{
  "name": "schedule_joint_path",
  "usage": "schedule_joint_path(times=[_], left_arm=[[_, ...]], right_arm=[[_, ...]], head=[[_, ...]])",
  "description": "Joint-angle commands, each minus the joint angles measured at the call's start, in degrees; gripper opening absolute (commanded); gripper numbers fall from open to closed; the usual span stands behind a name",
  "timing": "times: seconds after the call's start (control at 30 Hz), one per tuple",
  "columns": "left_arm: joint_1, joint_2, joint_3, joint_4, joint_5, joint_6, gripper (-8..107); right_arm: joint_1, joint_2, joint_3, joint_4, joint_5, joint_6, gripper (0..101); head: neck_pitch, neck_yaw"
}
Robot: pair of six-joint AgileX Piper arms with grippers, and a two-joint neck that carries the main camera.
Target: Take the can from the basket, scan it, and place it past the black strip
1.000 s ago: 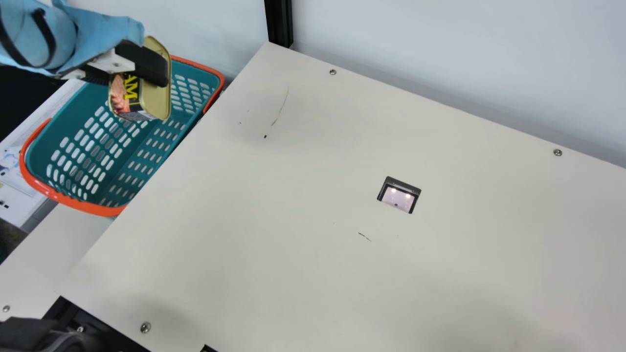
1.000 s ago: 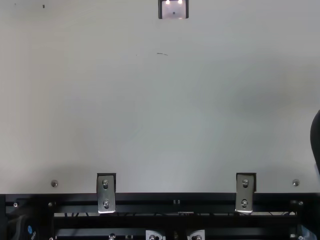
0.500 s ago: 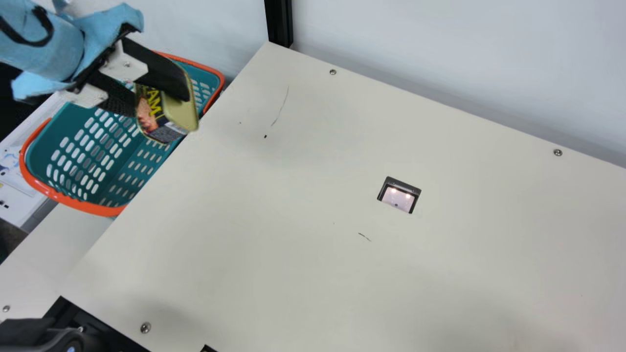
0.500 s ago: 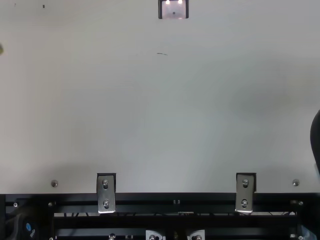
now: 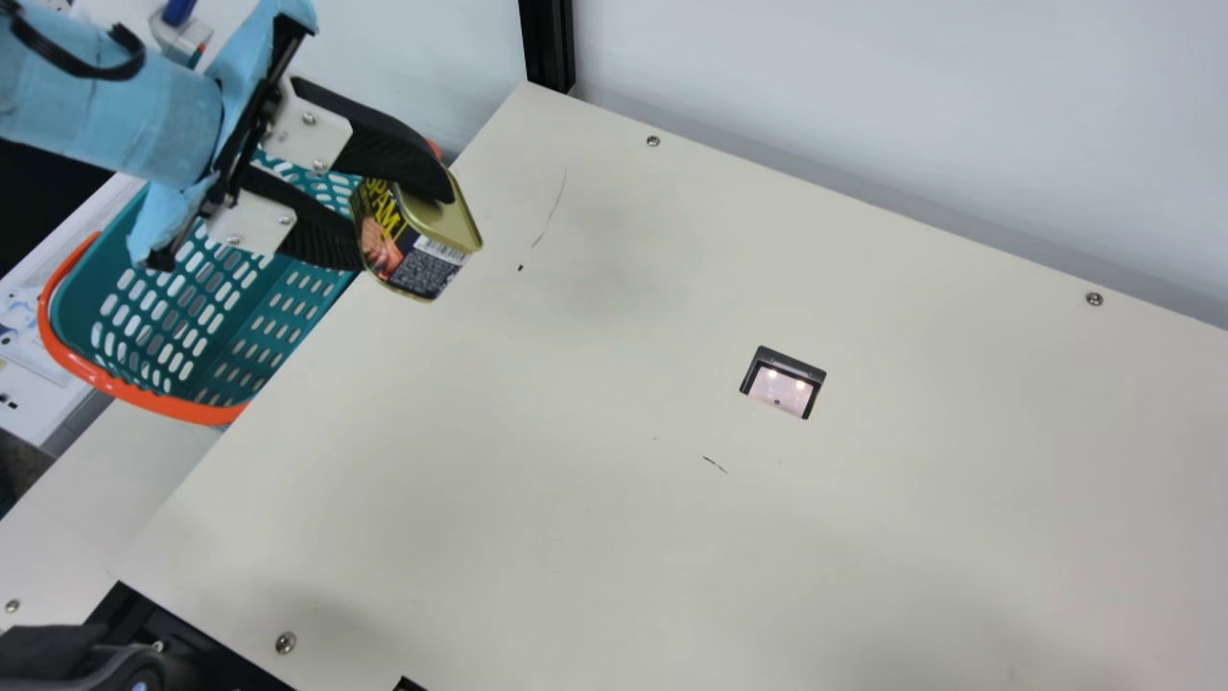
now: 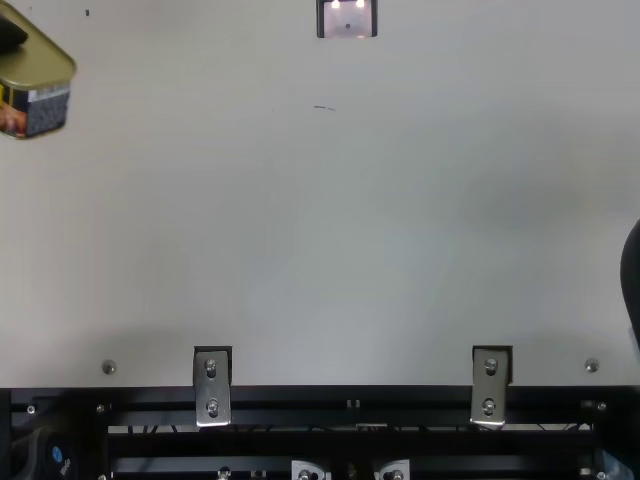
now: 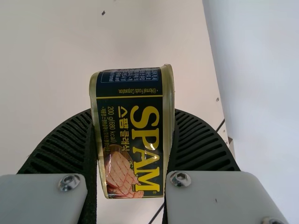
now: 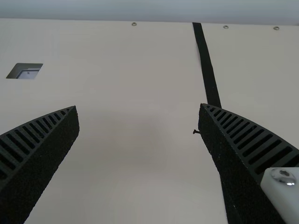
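In the main view my left gripper [image 5: 403,216] is shut on the can [image 5: 413,245], holding it tilted above the table's left edge beside the basket [image 5: 182,408]. The top view has the can [image 6: 42,85] at its upper left. Between the ribbed fingers of my left gripper [image 7: 133,126] in the left wrist view, the can [image 7: 133,93] is squeezed at its sides. The scanner window [image 5: 782,384] is set in the tabletop. My right gripper [image 8: 139,107] stands open with nothing in it, and the black strip [image 8: 205,60] runs past its one finger.
The cream table [image 5: 576,480] stretches right from the basket. A black post [image 5: 547,43] rises at its back corner by the wall. Metal brackets [image 6: 212,385] sit on the black rail [image 6: 350,408] at the front edge. Part of the right arm [image 6: 632,275] shows at the top view's right edge.
My left arm has moved right with the can, from over the basket to the table's edge, and the can has come into the top view. The main camera has stayed still.
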State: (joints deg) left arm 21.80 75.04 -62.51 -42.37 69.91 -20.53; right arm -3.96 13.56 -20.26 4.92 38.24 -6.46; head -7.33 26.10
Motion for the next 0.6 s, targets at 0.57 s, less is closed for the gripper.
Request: schedule_joint_path(times=[0.57], left_arm=[[2.22,-0.89,7.29,-4.30,-0.02,2.69,10]], right_arm=[[0.00,0.00,0.00,0.00,0.00,0.00,101]], head=[[-2.81,0.95]])
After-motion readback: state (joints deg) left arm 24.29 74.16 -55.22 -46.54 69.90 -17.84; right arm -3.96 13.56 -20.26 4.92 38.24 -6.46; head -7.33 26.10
